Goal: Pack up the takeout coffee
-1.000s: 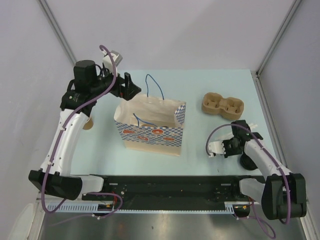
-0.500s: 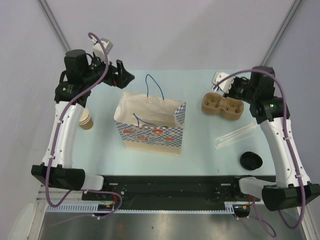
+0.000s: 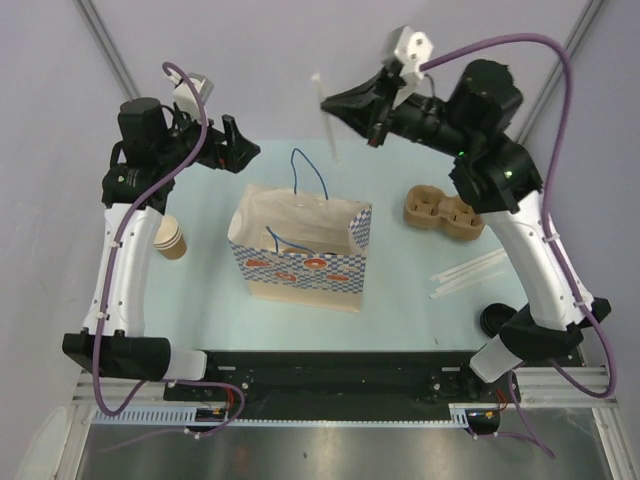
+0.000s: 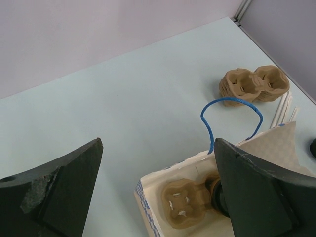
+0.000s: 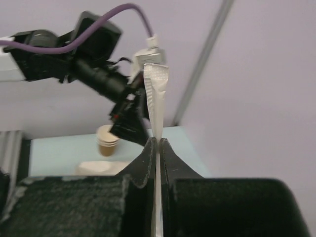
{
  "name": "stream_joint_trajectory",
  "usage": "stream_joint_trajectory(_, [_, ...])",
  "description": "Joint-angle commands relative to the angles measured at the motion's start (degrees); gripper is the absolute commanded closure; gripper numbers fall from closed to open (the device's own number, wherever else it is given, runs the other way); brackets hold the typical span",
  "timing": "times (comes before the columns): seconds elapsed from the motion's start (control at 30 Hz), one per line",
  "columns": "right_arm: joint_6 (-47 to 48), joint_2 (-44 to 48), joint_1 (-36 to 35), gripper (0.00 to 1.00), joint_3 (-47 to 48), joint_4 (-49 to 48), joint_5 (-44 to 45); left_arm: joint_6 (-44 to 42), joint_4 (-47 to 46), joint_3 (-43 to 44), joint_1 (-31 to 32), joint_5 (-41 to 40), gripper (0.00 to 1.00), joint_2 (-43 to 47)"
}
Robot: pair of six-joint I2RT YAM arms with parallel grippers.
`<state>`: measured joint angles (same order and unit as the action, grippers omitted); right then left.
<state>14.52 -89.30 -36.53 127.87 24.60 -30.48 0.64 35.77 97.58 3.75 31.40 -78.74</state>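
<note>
One slim, white, paper-wrapped straw (image 5: 157,94) in right gripper (image 5: 157,143)

The white paper-wrapped straw (image 5: 157,98) in my right claw (image 5: 157,141) is blurred; my right arm (image 3: 530,250) hides part of the round black plastic lid (image 3: 492,318).

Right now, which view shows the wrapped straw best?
Right wrist: the wrapped straw fills the centre, pinched in the shut jaws of the right gripper. Top external shows only a thin pale strip. Left wrist misses it.
</note>
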Motion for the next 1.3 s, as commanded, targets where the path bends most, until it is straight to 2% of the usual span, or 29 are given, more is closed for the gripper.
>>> stream_joint_trajectory(0.0, [-5.14, -4.04, -5.64, 1.0, -0.07, 4.04, -6.34, 0.5, 0.44, -1.16, -0.93, -1.34, 0.0, 3.68])
stream_joint_trajectory(0.2, [4.0, -2.12, -10.48, 1.0, -14.29, 5.02, -3.98, 0.68, 2.2, -3.8, -3.57, 0.24, 0.0, 6.05])
stream_joint_trajectory(0.43, [5.07, -0.09, -11.37, 1.0, -25.1, 2.83, -3.1, -0.47, 5.01, -5.65, -6.03, 1.9, 0.01, 8.16])
stream_joint_trajectory(0.63, [5.69, -0.87, -11.1, 1.0, -30.13, 2.91, -4.41, -0.56, 5.19, -7.84, -5.95, 4.02, 0.01, 8.95])
stream_joint_trajectory(0.9, [6.92, -5.01, -10.84, 1.0, -30.05, 4.05, -5.12, -2.23, 5.8, -8.19, -6.03, 4.02, 0.0, 9.13])
stream_joint_trajectory(1.1, [13.24, -9.57, -11.72, 1.0, -27.34, 10.8, -3.8, -2.58, 5.98, -9.25, -6.12, 2.97, 0.01, 10.71])
stream_joint_trajectory(1.27, [15.0, -13.09, -11.63, 1.0, -23.82, 14.51, -2.92, -2.84, 5.98, -10.3, -6.12, 2.18, 0.01, 11.77])
